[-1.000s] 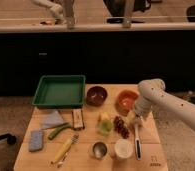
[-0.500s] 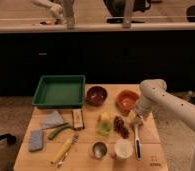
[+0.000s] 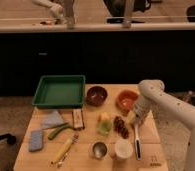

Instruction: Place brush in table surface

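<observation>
The brush (image 3: 136,142) lies on the light wooden table surface (image 3: 86,163) at the right, black handle running toward the front edge, its far end under my gripper. My gripper (image 3: 132,119) hangs low at the brush's far end, between the orange bowl (image 3: 126,100) and the dark grapes (image 3: 121,126). I cannot tell whether it still touches the brush. The white arm comes in from the right.
A green tray (image 3: 59,91) stands at the back left, with a dark red bowl (image 3: 96,95) beside it. A white cup (image 3: 122,148), a metal cup (image 3: 98,149), a yellow-handled utensil (image 3: 62,150), a small light wooden block (image 3: 78,118), a blue sponge (image 3: 36,140) and a grey cloth (image 3: 52,120) lie around.
The arm has shifted only slightly near the brush's far end. The brush lies in the same place on the table.
</observation>
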Robot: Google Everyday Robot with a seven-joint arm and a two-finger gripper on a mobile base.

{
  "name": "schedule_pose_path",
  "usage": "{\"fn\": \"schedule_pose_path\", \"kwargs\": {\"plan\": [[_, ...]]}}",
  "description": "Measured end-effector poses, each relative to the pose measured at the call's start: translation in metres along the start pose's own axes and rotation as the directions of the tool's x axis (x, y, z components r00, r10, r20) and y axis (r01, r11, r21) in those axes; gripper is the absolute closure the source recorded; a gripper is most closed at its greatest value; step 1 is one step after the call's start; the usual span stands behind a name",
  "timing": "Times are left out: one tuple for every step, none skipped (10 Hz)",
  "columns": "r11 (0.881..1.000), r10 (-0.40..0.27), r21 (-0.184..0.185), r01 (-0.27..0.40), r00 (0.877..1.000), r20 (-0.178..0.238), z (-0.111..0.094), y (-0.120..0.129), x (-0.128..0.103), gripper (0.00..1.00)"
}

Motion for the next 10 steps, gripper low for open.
{"fn": "schedule_pose_path", "kwargs": {"plan": [[1.000,0.000,-0.009,0.000,1.000,-0.003,0.0003,-0.0002,-0.0004,0.20],[1.000,-0.003,-0.027,0.003,1.000,-0.006,0.0002,-0.0004,0.0002,0.23],[0.999,-0.005,-0.047,0.005,1.000,-0.004,-0.0002,-0.0014,0.0005,0.30],[0.999,-0.002,-0.047,0.002,1.000,0.000,-0.0003,-0.0035,0.0012,0.41],[0.999,-0.001,-0.047,0.001,1.000,0.002,-0.0021,-0.0036,0.0009,0.53],[0.999,-0.001,-0.047,0.001,1.000,0.002,-0.0032,-0.0040,0.0010,0.62],[0.999,0.000,-0.046,0.000,1.000,0.000,-0.0039,-0.0046,0.0016,0.70],[0.999,-0.001,-0.047,0.001,1.000,-0.004,-0.0036,-0.0040,0.0022,0.84],[0.999,-0.001,-0.047,0.001,1.000,-0.004,-0.0040,-0.0038,0.0020,0.92],[0.999,0.001,-0.053,-0.001,1.000,-0.002,-0.0052,-0.0046,0.0021,0.98]]}}
